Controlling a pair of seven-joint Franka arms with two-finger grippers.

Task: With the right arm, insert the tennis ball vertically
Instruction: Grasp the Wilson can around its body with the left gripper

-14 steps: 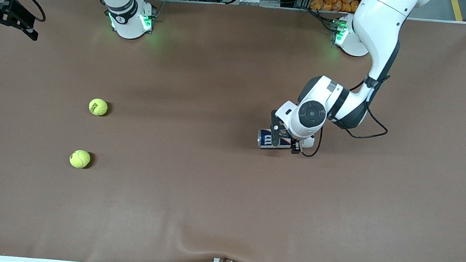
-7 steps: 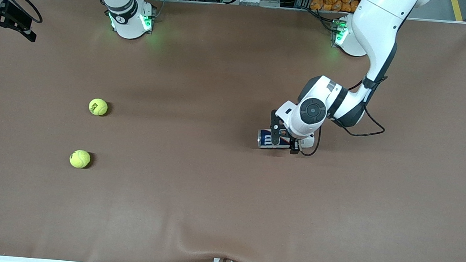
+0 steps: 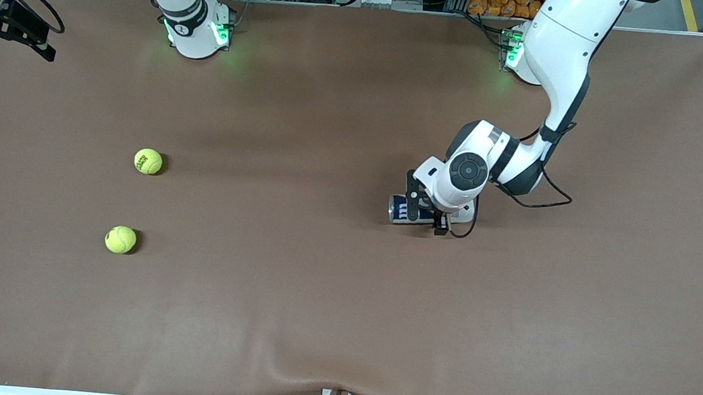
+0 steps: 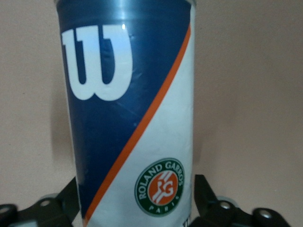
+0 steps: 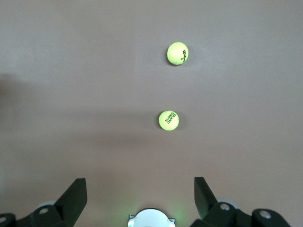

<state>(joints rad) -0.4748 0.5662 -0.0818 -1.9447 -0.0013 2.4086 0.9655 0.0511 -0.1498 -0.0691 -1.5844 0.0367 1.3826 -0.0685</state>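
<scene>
We see the left tool [image 3: 425,211] spread around a can [image 3: 402,209] lying on the bench [image 3: 318,284]. The right tool [image 5: 140,201] waits, spread apart, high above two tennis balls [image 3: 148,161] [image 3: 120,240] resting near the right arm's end.

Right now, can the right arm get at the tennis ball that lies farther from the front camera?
Probably yes. The right gripper is open and high, and that tennis ball lies bare on the table with nothing over it. The other ball lies well apart.
</scene>
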